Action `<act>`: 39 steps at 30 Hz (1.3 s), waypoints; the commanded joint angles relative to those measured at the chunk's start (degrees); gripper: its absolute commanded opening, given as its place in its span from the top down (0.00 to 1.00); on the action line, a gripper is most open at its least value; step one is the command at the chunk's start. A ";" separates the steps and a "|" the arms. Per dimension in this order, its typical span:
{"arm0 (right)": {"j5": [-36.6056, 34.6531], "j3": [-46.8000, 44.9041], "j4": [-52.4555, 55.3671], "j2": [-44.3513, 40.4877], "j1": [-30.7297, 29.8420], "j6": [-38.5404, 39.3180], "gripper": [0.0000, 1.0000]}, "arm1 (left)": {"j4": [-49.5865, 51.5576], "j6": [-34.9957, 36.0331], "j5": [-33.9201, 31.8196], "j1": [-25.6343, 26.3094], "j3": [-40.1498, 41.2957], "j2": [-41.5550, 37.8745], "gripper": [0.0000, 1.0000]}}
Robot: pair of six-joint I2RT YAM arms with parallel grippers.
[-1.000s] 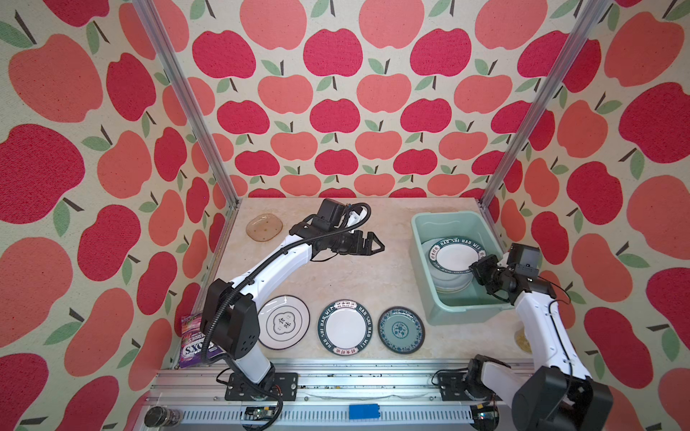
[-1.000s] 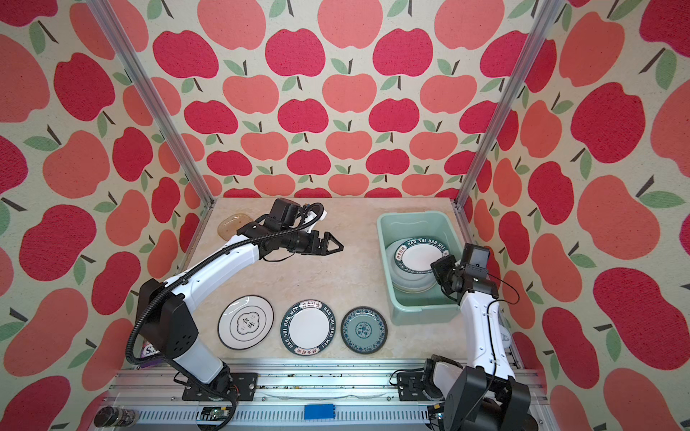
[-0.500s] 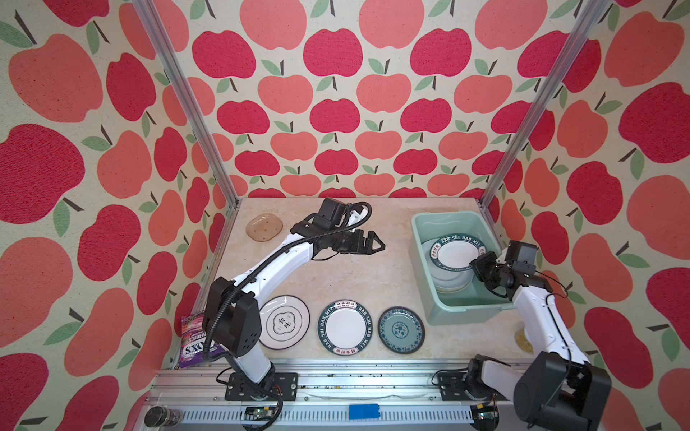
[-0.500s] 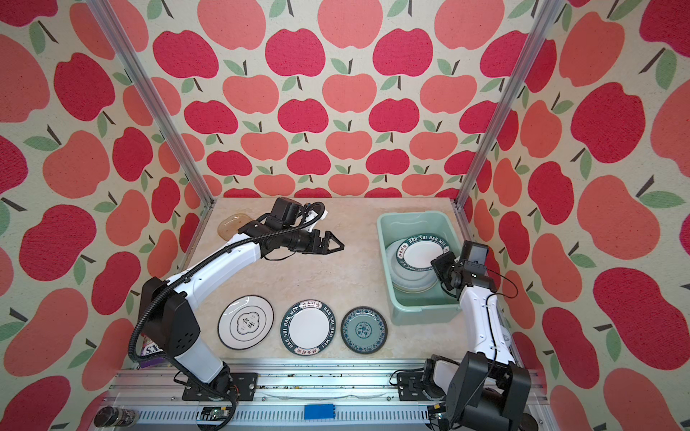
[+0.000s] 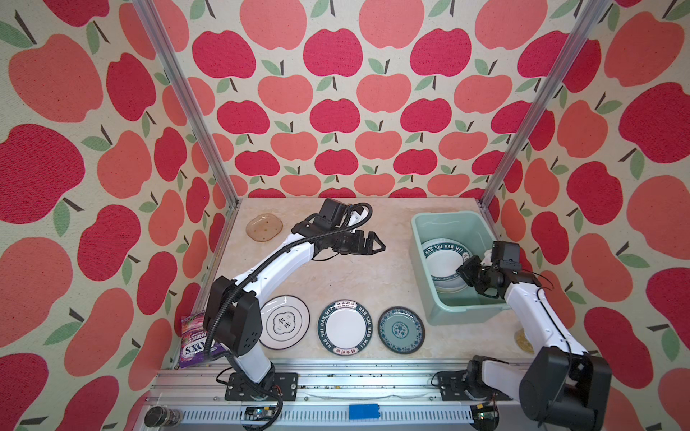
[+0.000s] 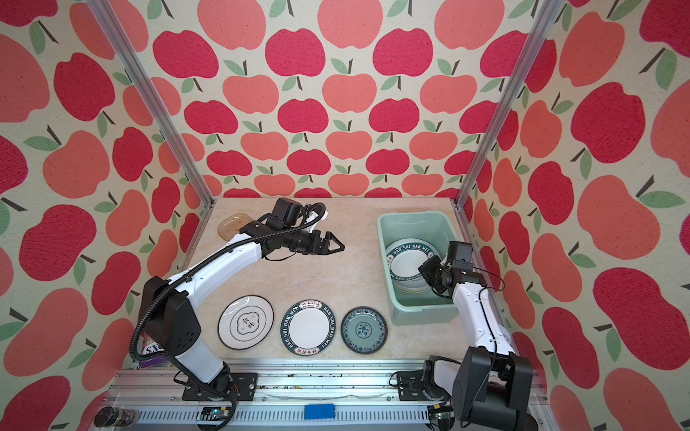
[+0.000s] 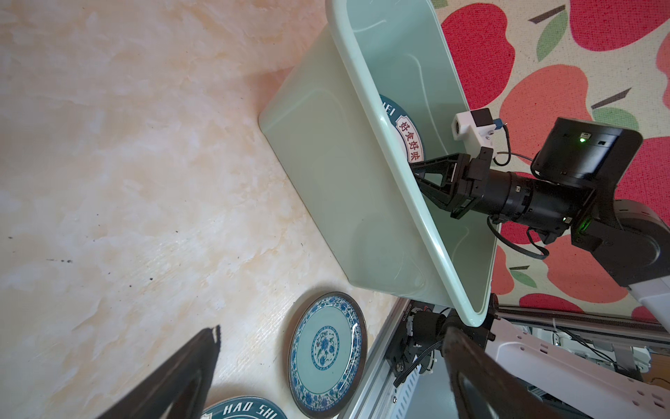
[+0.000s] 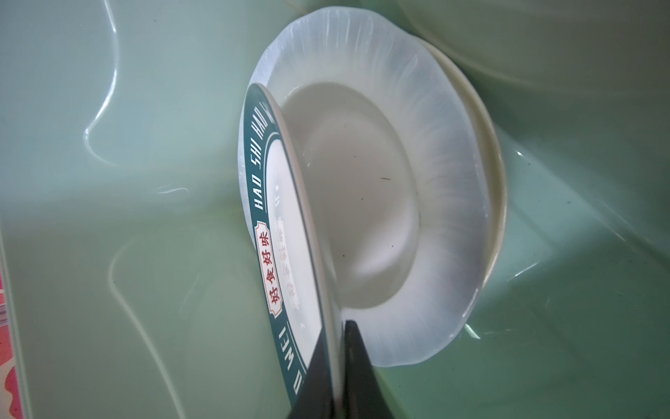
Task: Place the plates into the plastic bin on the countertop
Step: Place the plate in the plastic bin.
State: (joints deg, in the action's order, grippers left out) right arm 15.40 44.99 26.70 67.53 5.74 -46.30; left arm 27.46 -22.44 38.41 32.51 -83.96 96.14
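1. Top views: left gripper (image 5: pixel 375 242), jaws spread wide and holding nothing, hangs above the bare middle of the countertop (image 5: pixel 336 283). Right gripper (image 5: pixel 464 269) reaches into the plastic bin (image 5: pixel 466 315) at the right side, pinching the rim of a green-lettered plate (image 5: pixel 442 259).
2. Top views, near row on the countertop: black-rimmed emblem plate (image 5: pixel 284 321), second green-lettered plate (image 5: pixel 345 327), teal plate (image 5: pixel 401 330), side by side. Amber plate (image 5: pixel 264 227) lies in the far left corner.
3. Left wrist: the left gripper's fingers (image 7: pixel 174 381) stand far apart; plastic bin and teal plate lie beyond.
4. Right wrist: the right gripper's fingers (image 8: pixel 359 384) clamp the green-lettered plate's rim. The plate tilts steeply over a white fluted plate (image 8: pixel 435 217) stacked on a plain white plate (image 8: pixel 497 203), inside the plastic bin.
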 commanded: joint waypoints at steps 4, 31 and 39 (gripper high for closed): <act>-0.76 -0.43 4.80 2.55 0.80 -1.85 0.98 | 1.45 1.69 0.00 0.35 -1.56 0.12 0.01; -3.26 -0.04 3.80 11.13 2.88 -1.12 0.78 | 1.72 2.22 -0.36 -0.62 -0.38 -0.98 0.01; -5.41 1.14 6.39 10.91 2.97 -1.42 0.63 | 1.58 2.22 -0.36 -1.20 0.10 -1.77 0.01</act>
State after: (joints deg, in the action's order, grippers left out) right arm 15.07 46.13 27.68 77.76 7.79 -46.57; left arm 28.10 -21.32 38.39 31.73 -83.96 96.05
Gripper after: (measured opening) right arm 0.362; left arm 0.992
